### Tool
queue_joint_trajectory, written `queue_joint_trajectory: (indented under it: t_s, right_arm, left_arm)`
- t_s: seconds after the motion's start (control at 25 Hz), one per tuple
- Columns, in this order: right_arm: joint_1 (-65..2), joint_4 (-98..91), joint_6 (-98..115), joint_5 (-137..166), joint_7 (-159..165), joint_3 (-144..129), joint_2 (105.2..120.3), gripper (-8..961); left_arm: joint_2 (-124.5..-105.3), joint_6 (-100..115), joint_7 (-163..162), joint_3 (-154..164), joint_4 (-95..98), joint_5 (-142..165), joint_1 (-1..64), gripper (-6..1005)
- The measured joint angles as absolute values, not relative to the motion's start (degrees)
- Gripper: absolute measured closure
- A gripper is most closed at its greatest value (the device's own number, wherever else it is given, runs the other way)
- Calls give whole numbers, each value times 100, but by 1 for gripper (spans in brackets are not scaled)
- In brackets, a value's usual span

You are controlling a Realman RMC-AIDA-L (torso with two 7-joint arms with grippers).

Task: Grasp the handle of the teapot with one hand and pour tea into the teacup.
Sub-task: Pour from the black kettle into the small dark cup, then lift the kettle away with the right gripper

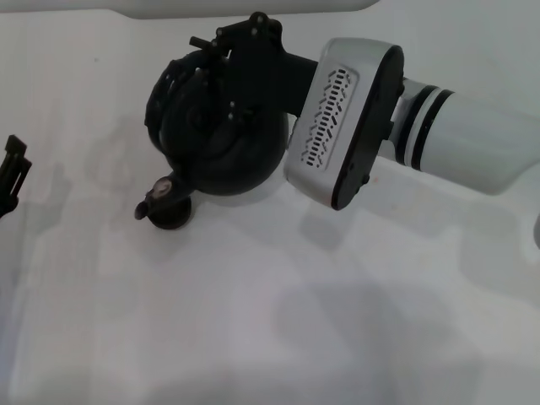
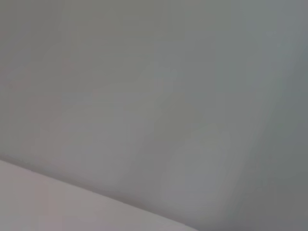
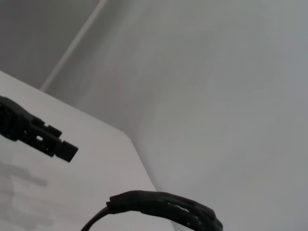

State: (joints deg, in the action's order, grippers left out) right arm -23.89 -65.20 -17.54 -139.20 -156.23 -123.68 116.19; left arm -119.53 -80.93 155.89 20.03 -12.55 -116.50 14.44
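The black round teapot (image 1: 228, 143) hangs tilted above the white table, its short spout with the silvery cap (image 1: 160, 187) pointing down over the tiny dark teacup (image 1: 173, 218). My right gripper (image 1: 221, 52) is shut on the ribbed black handle (image 1: 169, 84), reaching in from the right with its white slotted casing (image 1: 337, 122). Part of the handle (image 3: 163, 204) also shows in the right wrist view. I can make out no tea between spout and cup. My left gripper (image 1: 13, 173) rests at the far left edge; the right wrist view shows that left gripper (image 3: 33, 132) farther off.
The white table (image 1: 278, 321) stretches in front of the cup and teapot. The left wrist view holds only a plain grey-white surface (image 2: 154, 115).
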Motion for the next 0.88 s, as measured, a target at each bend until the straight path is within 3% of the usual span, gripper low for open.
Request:
queue_joint_trajectory:
  t_s: [0.88]
  right_arm:
    - [-2731,-5661,-2522,-15165,-16398,-12123,11619,839]
  left_arm:
    - [-11953,-8327,15610,2003,-1283,-11370,1157,123]
